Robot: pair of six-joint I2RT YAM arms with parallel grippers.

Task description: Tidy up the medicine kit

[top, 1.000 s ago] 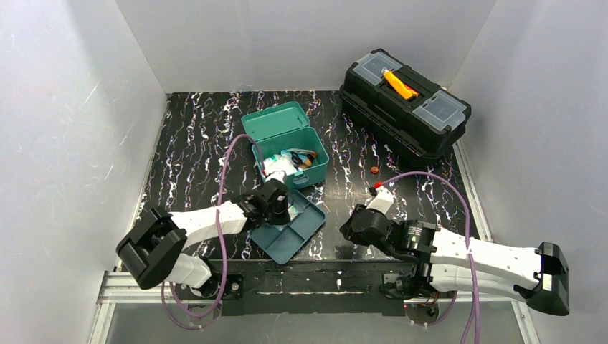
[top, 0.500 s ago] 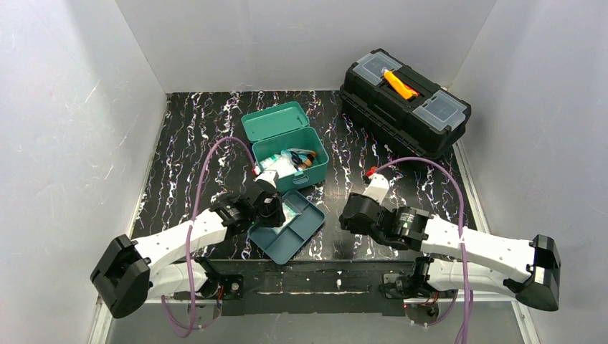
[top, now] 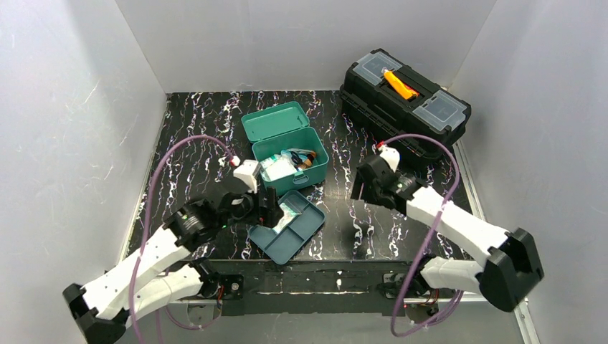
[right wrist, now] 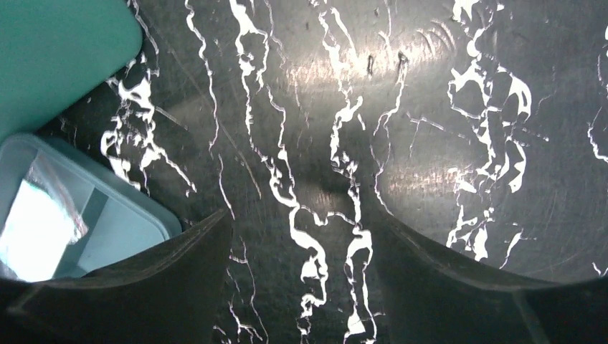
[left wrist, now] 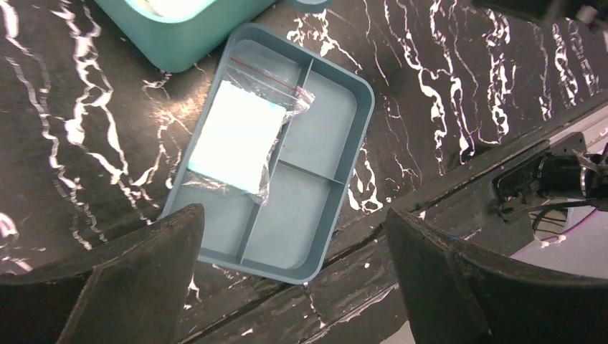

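Observation:
The teal medicine kit (top: pixel 318 169) stands open mid-table, its lid (top: pixel 274 120) tipped back, with bottles and packets inside. Its darker inner tray (top: pixel 302 230) lies on the table in front of it. A clear packet with a white pad (top: pixel 289 209) rests in the tray's far compartment. My left gripper (top: pixel 262 212) hovers at the tray's left edge, open and empty. In the left wrist view the tray (left wrist: pixel 315 115) and packet (left wrist: pixel 240 136) lie beyond the left gripper (left wrist: pixel 294 215). My right gripper (top: pixel 363 188) is open over bare table right of the kit, holding nothing (right wrist: pixel 301 222).
A black toolbox (top: pixel 405 100) with an orange handle sits at the back right. White walls close in the table on three sides. The right wrist view shows the kit's corner (right wrist: pixel 57 50) and the tray's corner (right wrist: pixel 133 222) at its left.
My left gripper opened, left the packet in the tray and drew back to the left. My right gripper opened wider and swung from the front edge toward the back.

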